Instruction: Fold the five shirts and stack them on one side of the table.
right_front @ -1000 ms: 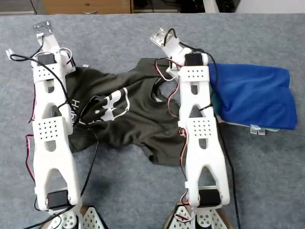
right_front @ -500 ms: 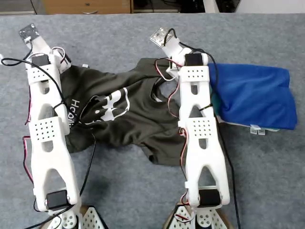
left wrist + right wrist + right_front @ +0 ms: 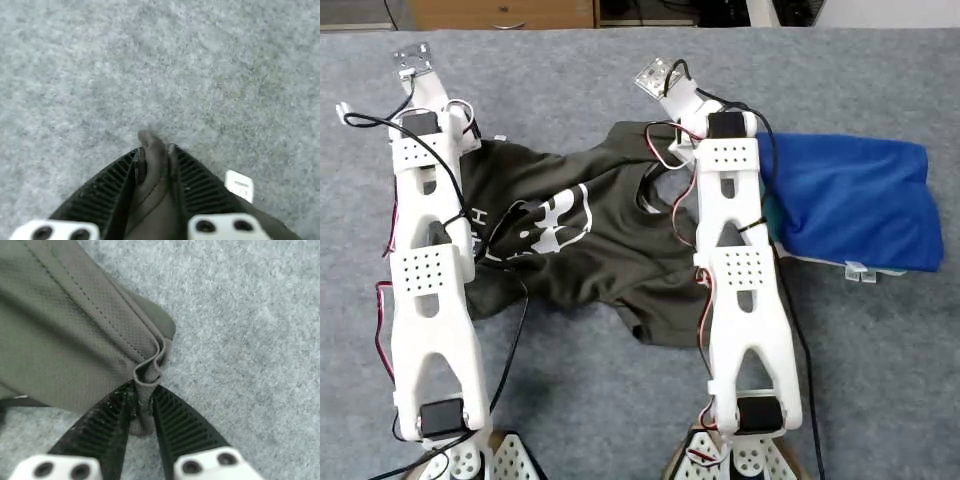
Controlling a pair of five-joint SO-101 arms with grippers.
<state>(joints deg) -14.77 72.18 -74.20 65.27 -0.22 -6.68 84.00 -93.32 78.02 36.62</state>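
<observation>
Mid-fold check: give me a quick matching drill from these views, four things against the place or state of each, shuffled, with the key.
Things:
1. left gripper
2. right gripper
3. blue shirt
4. dark shirt

Places or states:
A. folded, lying off to the robot's right, gripped by nothing
B. shut on a bunched, stitched edge of dark fabric
C. crumpled, between jaws at two spots at once
D. closing on a narrow tip of dark fabric, with a small white tag close by

Pairs: 1-D, 2-B, 3-A, 4-C
</observation>
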